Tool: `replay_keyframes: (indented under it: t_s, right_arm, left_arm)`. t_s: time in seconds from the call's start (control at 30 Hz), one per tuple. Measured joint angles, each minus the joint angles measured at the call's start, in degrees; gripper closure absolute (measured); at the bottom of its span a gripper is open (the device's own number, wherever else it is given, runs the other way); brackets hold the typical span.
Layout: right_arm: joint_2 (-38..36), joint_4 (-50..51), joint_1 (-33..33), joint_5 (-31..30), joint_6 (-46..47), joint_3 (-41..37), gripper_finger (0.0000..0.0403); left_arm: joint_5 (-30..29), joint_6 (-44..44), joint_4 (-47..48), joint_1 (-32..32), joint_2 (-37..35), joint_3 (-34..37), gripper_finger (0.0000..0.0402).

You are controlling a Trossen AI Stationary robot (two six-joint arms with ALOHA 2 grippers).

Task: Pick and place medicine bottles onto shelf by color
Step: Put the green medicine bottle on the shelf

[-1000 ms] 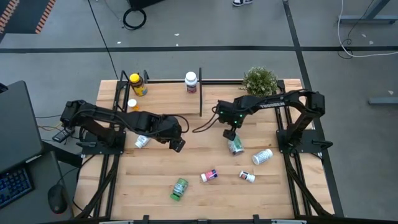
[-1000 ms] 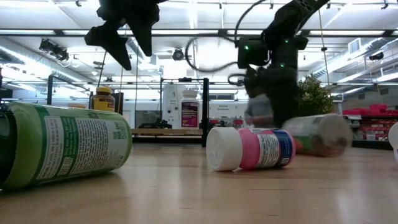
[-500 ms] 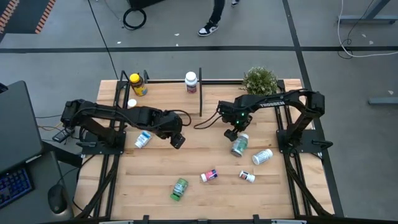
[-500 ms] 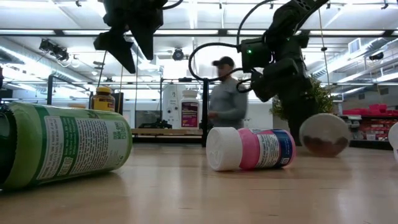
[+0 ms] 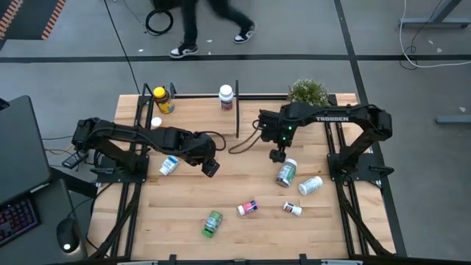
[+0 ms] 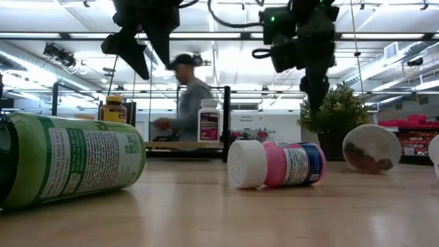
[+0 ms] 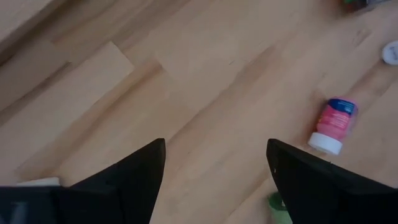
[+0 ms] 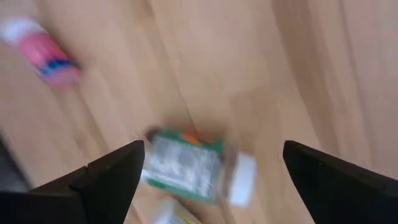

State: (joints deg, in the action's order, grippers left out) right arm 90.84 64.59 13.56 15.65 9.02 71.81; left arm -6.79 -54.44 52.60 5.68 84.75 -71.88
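Medicine bottle [image 5: 286, 173] lies beneath raised, spread right claw [image 5: 277, 155].

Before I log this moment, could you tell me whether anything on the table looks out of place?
Yes: six medicine bottles lie tipped on the tabletop, including the green bottle and the pink-labelled one. Only the yellow-capped bottle and a white bottle stand upright on the shelf.

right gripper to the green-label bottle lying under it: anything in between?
Nothing visible. The right gripper hangs open just above the green-label bottle, with only bare table around it. The nearest other bottle, a white one, lies off to the side.
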Motion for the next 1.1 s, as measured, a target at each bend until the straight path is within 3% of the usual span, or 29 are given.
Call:
replay_keyframes:
  t_s: [0.1,0.33,0.7,0.93,1.03,1.1]
  right_arm:
    - [-0.3,4.5,-1.7,-3.7,0.2,0.0,0.0011]
    - [-1.1,17.3,-3.8,-3.8,-3.6,-0.1,0.0011]
    - [-7.5,3.0,-0.2,0.9,20.2,-10.1,0.0018]
    - [-13.2,-1.6,0.3,1.5,36.4,-18.4,0.0019]
    - [-15.4,-8.3,0.3,1.7,45.6,-22.3,0.0019]
    - [-16.1,-13.8,0.4,1.4,51.4,-24.6,0.0019]
  left_arm:
    - [0.0,-2.3,-0.7,1.5,0.0,0.0,0.0115]
    - [-2.4,-6.1,-1.0,4.2,0.0,0.0,0.0115]
    - [-11.3,-10.8,-4.0,5.1,0.0,0.0,0.0115]
    - [-16.8,2.1,-7.8,-0.1,0.0,0.0,0.0115]
    - [-15.8,10.4,-9.7,-4.6,0.0,0.0,0.0115]
    - [-11.8,15.7,-10.7,-8.1,0.0,0.0,0.0115]
